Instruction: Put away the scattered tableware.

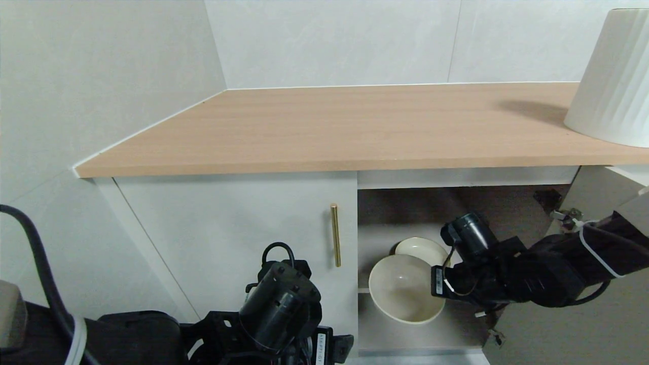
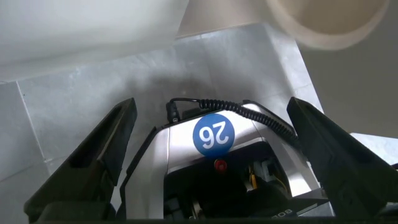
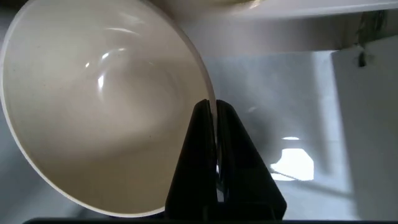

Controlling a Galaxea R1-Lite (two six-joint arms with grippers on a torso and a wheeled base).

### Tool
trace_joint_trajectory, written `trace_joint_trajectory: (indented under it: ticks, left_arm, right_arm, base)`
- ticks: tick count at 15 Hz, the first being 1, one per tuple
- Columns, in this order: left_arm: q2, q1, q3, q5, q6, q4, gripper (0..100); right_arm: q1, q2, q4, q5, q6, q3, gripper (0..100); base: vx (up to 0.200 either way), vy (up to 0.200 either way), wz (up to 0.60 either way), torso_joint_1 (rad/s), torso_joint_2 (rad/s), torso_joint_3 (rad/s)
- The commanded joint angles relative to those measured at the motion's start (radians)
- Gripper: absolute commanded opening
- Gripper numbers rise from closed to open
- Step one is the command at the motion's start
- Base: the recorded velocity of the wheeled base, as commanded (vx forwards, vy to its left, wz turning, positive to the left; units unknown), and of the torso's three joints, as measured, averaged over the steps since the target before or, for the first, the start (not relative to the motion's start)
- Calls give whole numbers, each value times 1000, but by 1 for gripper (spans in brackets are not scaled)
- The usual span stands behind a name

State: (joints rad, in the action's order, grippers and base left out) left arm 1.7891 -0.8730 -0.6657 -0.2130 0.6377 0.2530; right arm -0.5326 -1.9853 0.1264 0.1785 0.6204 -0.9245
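One bowl (image 1: 400, 289) pinched by rim in R gripper (image 1: 437, 286), held tilted in front of open cupboard (image 1: 405, 203), near 2nd bowl (image 1: 421, 249); L gripper (image 2: 211, 109) spread, empty. Placing step; next prob: lower flat, let go

The head camera looks forward and down from above and behind the right gripper (image 1: 439, 285), taking in the counter (image 1: 355, 126) and open cabinet (image 1: 416, 208) at middle range. The right wrist camera sits close behind that gripper, facing along its fingers (image 3: 200, 155) into the bowl (image 3: 106, 106) (pinched at its rim). The left wrist camera looks past the wide-spread left gripper (image 2: 211, 106) at the floor (image 2: 62, 106). All three views share the bowl.
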Motion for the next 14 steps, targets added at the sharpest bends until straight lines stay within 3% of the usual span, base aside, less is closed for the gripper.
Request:
trace_joint_trajectory:
  ticks: [1,9,14]
  left_arm:
    - [-2,0,0,0,0,0,100]
    - [1,0,0,0,0,3,100]
    - [4,0,0,0,0,3,100]
  right_arm:
    - [34,-30,2,-1,42,-51,0]
    - [121,-116,110,9,139,-114,0]
    - [152,-164,116,70,163,-155,0]
  base:
    - [0,0,0,0,0,0]
    - [0,0,0,0,0,0]
    - [0,0,0,0,0,0]
